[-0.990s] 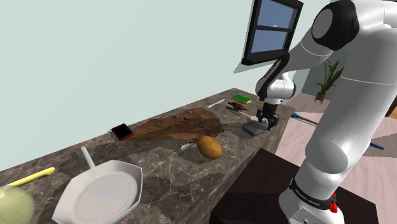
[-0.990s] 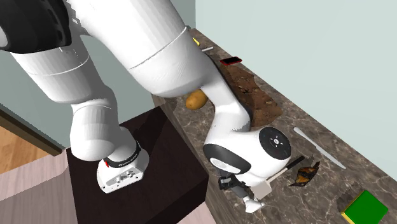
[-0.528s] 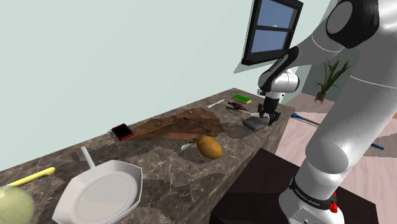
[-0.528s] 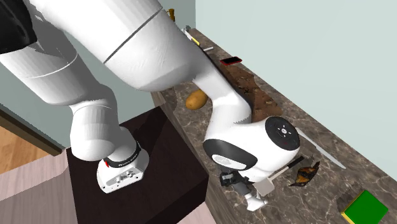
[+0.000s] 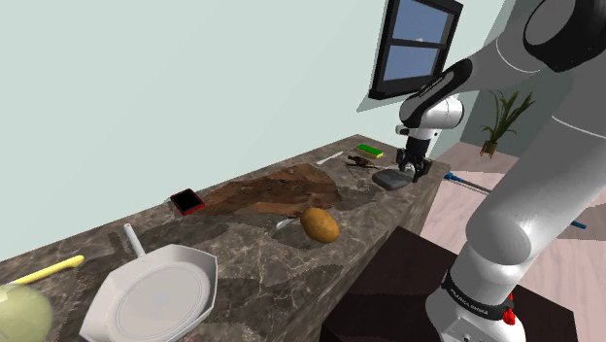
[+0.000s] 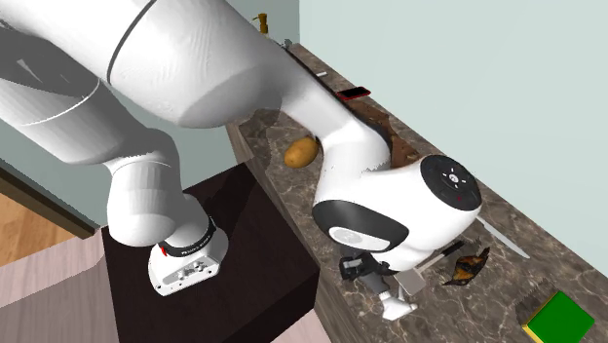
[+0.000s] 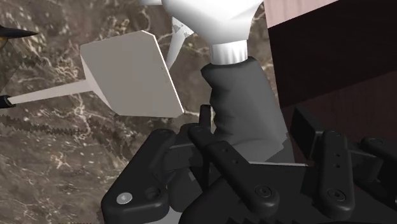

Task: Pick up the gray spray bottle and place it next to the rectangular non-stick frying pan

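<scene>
The spray bottle [image 5: 391, 179] looks grey, with a dark grey body and a pale head. It hangs just above the marble counter [image 5: 243, 262] near its far end. My gripper [image 5: 412, 171] is shut on it. In the wrist view the dark body [image 7: 240, 95] sits clasped between the fingers and the pale head [image 7: 210, 19] points away from the hand. From the second exterior view the gripper [image 6: 373, 276] holds the bottle [image 6: 396, 307] over the counter's front edge. The pan [image 5: 155, 291], drawn white with a straight handle, rests at the counter's near end, far from the bottle.
A potato [image 5: 319, 224] lies mid-counter beside a brown mat [image 5: 277, 189] and a red phone [image 5: 187, 201]. A grey spatula blade [image 7: 130, 73] lies right by the bottle. A green block [image 5: 369, 150] sits at the far end. My dark stand [image 5: 388, 291] is below the counter edge.
The gripper has risen slightly with the spray bottle in it, so the bottle now hangs above the marble.
</scene>
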